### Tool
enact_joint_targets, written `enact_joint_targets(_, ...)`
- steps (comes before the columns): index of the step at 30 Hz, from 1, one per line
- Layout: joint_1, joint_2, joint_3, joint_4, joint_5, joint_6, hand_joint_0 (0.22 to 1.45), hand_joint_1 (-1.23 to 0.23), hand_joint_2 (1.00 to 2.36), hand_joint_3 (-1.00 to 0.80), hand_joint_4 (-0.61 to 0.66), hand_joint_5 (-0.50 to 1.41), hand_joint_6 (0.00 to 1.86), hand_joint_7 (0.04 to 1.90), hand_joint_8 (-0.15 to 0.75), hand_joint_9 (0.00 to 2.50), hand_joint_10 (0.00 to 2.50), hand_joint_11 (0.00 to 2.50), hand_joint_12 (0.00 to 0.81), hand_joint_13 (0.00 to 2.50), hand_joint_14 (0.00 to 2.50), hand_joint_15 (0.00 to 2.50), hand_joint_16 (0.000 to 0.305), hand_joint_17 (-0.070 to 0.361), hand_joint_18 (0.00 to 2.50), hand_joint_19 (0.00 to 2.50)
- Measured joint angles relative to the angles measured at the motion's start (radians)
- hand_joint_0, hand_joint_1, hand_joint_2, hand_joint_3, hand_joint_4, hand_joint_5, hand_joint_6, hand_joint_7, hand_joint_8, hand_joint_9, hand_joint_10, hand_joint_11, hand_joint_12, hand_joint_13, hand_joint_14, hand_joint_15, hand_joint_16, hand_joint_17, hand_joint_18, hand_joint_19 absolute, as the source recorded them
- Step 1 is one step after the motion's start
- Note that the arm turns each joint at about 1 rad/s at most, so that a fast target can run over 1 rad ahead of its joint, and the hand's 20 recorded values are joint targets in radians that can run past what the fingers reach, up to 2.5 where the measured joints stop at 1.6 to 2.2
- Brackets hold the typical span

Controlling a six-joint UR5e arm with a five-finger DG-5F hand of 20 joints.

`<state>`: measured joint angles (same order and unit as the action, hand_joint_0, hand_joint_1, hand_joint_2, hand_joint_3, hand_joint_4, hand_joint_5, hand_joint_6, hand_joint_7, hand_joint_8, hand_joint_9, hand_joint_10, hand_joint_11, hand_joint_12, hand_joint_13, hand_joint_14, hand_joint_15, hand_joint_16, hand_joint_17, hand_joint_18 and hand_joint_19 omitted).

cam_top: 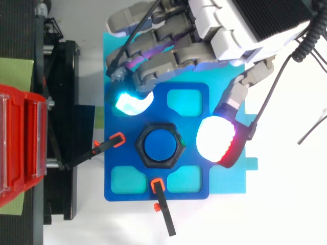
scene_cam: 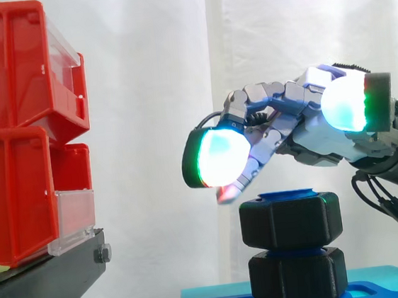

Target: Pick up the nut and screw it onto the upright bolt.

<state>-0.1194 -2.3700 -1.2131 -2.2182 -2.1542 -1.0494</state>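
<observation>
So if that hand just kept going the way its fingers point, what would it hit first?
Probably nothing nearby: the hand points left and slightly up, passing above the upper black nut. Further on stand the red bins on their black stand; depth is hard to judge.

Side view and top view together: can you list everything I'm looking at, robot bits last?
nuts: two, black, stacked on the bolt, upper over lower
bolt: one, blue, upright at the plate's centre
plate: one, blue, under the bolt
recesses: three seen, cyan, in the plate's corners, such as
sheet: one, cyan, beneath the plate
clamps: two, black with orange tips, at the plate's left and front
bins: two, red, stacked at left
stand: one, black, under the bins
curtain: white, behind everything
hand: one, grey and white, over the upper nut, fingers apart with glowing pads, holding nothing
</observation>
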Motion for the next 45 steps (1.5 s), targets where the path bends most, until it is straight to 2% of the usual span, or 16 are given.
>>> enact_joint_targets(4, -0.002, 0.000, 0.001, 0.006, -0.003, 0.001, 0.47, -0.20, 1.00, -0.50, 0.21, -0.17, 0.50, 0.72, 0.251, 0.71, 0.00, 0.00, 0.319, 0.43, 0.00, 0.00, 0.039, 0.089, 0.11, 0.00)
enact_joint_targets(12, 0.020, -0.001, -0.006, -0.018, 0.006, -0.001, 0.47, -0.19, 1.00, -0.50, 0.21, -0.17, 0.50, 0.72, 0.255, 0.66, 0.00, 0.00, 0.330, 0.40, 0.00, 0.00, 0.040, 0.090, 0.08, 0.00)
enact_joint_targets(19, 0.031, -0.001, -0.008, -0.078, 0.008, 0.000, 0.46, -0.18, 1.00, -0.50, 0.22, -0.17, 0.50, 0.73, 0.261, 0.65, 0.00, 0.00, 0.332, 0.39, 0.00, 0.00, 0.041, 0.091, 0.07, 0.00)
enact_joint_targets(26, 0.043, -0.001, -0.008, -0.106, 0.008, -0.002, 0.46, -0.18, 1.00, -0.50, 0.22, -0.16, 0.50, 0.76, 0.267, 0.65, 0.00, 0.00, 0.335, 0.39, 0.00, 0.00, 0.041, 0.092, 0.07, 0.00)
enact_joint_targets(31, 0.048, -0.001, -0.009, -0.120, 0.008, -0.003, 0.47, -0.19, 1.00, -0.50, 0.26, -0.14, 0.50, 0.90, 0.274, 0.66, 0.00, 0.00, 0.339, 0.41, 0.00, 0.00, 0.040, 0.090, 0.08, 0.00)
enact_joint_targets(34, 0.050, -0.002, -0.009, -0.124, 0.008, -0.003, 0.47, -0.19, 1.00, -0.50, 0.27, -0.13, 0.50, 1.07, 0.289, 0.69, 0.00, 0.00, 0.329, 0.44, 0.00, 0.00, 0.035, 0.078, 0.09, 0.00)
enact_joint_targets(45, 0.046, -0.002, -0.009, -0.123, 0.008, -0.003, 0.48, -0.21, 1.00, -0.50, 0.21, -0.09, 0.50, 1.38, 0.307, 0.76, 0.00, 0.00, 0.306, 0.49, 0.00, 0.00, 0.029, 0.066, 0.15, 0.00)
